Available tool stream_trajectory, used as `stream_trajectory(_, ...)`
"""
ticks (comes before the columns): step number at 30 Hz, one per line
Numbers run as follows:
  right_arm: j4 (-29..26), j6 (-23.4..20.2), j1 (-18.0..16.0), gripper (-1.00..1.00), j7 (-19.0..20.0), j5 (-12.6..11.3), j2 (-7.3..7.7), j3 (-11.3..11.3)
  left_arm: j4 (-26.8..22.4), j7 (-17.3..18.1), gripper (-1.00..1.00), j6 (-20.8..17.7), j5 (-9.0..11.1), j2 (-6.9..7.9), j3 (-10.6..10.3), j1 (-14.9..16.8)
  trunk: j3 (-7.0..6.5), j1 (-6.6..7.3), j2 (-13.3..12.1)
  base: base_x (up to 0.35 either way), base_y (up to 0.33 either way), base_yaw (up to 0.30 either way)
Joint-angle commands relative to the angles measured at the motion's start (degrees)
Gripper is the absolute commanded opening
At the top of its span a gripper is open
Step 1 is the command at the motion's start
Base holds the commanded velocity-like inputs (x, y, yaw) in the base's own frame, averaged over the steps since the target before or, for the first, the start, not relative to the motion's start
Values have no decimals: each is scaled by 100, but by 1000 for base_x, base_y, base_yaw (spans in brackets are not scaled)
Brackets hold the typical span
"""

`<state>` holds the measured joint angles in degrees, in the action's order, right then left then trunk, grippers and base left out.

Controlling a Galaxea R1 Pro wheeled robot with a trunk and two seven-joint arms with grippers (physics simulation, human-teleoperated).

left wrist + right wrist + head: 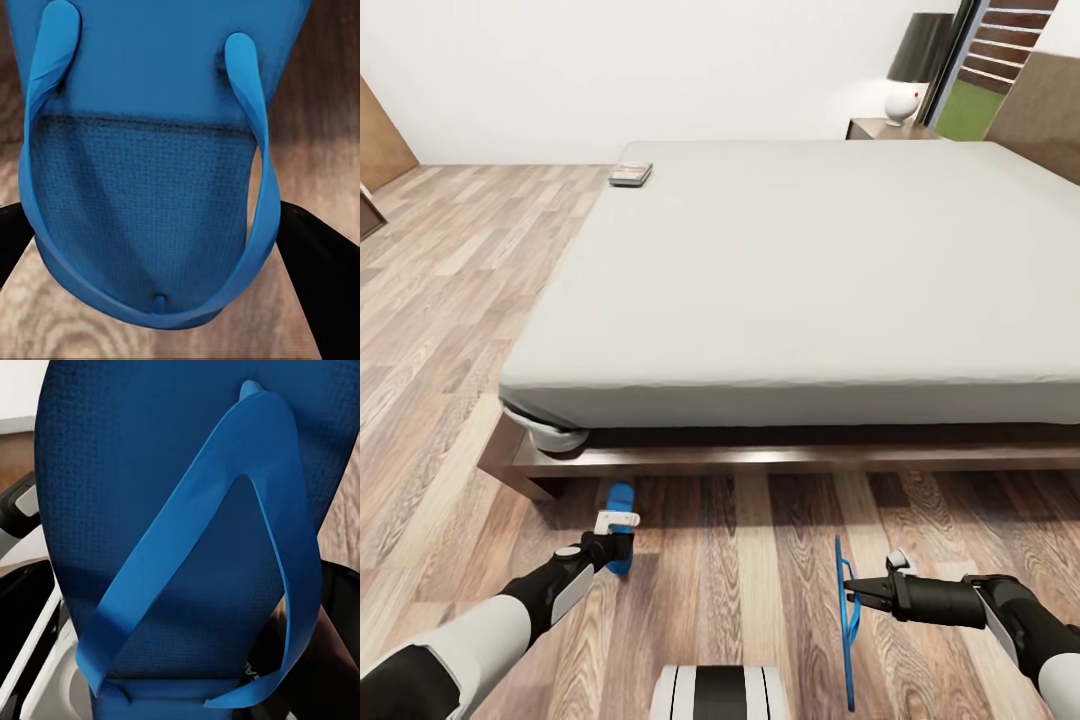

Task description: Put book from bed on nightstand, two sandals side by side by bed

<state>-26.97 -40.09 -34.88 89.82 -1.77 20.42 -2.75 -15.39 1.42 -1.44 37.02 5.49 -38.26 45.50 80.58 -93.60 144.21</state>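
Note:
One blue sandal (620, 497) is held above the plank floor just in front of the bed frame (800, 458). My left gripper (616, 537) is shut on it, with the fingertips hidden by the sandal (142, 202). A second blue sandal (847, 625) hangs on edge above the floor, and my right gripper (850, 590) is shut on it; up close its sole and strap (187, 547) are plain. The book (630, 175) rests on the far left corner of the grey bed (810, 280). A nightstand (875, 128) stands at the far side.
A lamp (910, 70) with a dark shade stands on the nightstand, by a window. A white bundle (550, 432) hangs under the mattress's near left corner. Open wood floor stretches to the left of the bed and between my arms.

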Motion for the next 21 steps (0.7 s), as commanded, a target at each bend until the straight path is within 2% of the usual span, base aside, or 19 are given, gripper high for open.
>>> stream_trajectory(1,-1,-61,-2,-100,18,-7,0,-3,-8,8,-100,-15,35,4,-23,4,26,-1,3,0,0,0)
stream_trajectory(5,-1,-61,-2,-100,18,-7,-8,2,-10,8,-100,-14,34,5,-23,10,115,-11,8,0,0,0)
stream_trajectory(21,-1,-59,-2,-100,18,1,-20,11,-263,2,-100,-22,33,23,-23,20,137,-14,10,0,0,0)
